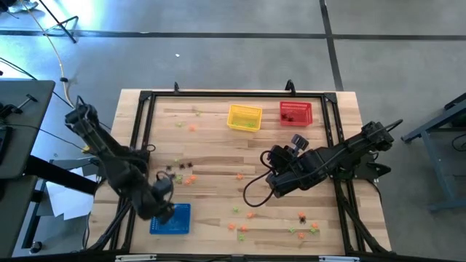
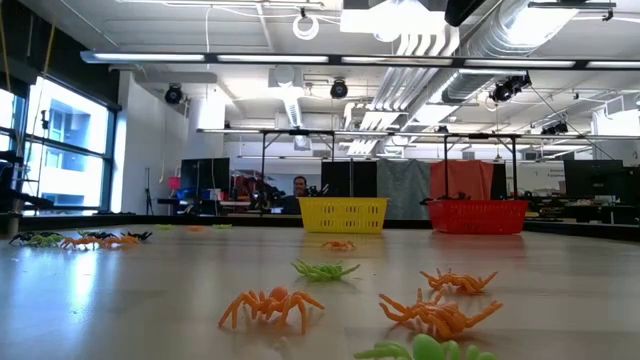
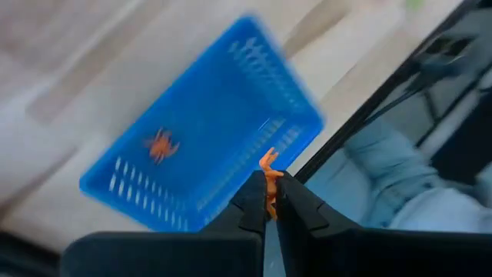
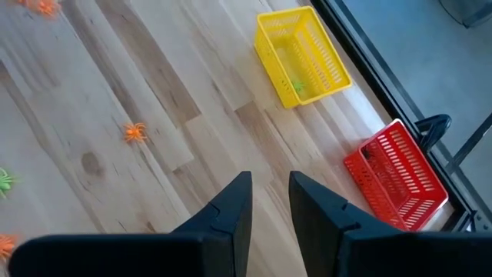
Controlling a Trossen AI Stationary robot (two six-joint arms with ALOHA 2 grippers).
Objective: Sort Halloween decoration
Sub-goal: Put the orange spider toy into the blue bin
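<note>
The Halloween decoration is tiny orange, green and black spiders scattered over the table (image 1: pixel 240 175), (image 2: pixel 270 305), (image 2: pixel 325 269). My left gripper (image 3: pixel 269 187) (image 1: pixel 166 204) is shut on one orange spider (image 3: pixel 268 165) above the near-left blue basket (image 3: pixel 207 131) (image 1: pixel 171 218). Another orange spider (image 3: pixel 161 145) lies on that basket's floor. My right gripper (image 4: pixel 269 192) (image 1: pixel 273 156) hangs open over the table's middle, touching nothing. A green spider (image 4: pixel 296 86) lies in the yellow basket (image 4: pixel 304 58) (image 1: pixel 245 117). Dark trinkets (image 1: pixel 291 115) lie in the red basket (image 1: pixel 295 113) (image 4: pixel 396 185). My left gripper pinches the orange spider by a leg between its two fingertips, coming from above and slanting down. The spider's legs (image 3: pixel 267 160) stick out past the fingertips. It is lifted clear, hanging over the blue basket's rim.
Spider clusters lie left of centre (image 1: pixel 178 171) and near the near-right corner (image 1: pixel 302 225). A black frame rail (image 1: pixel 237 94) runs round the table. The yellow (image 2: pixel 343 214) and red (image 2: pixel 477 215) baskets stand at the far edge. A person (image 2: pixel 299 186) sits in the room beyond.
</note>
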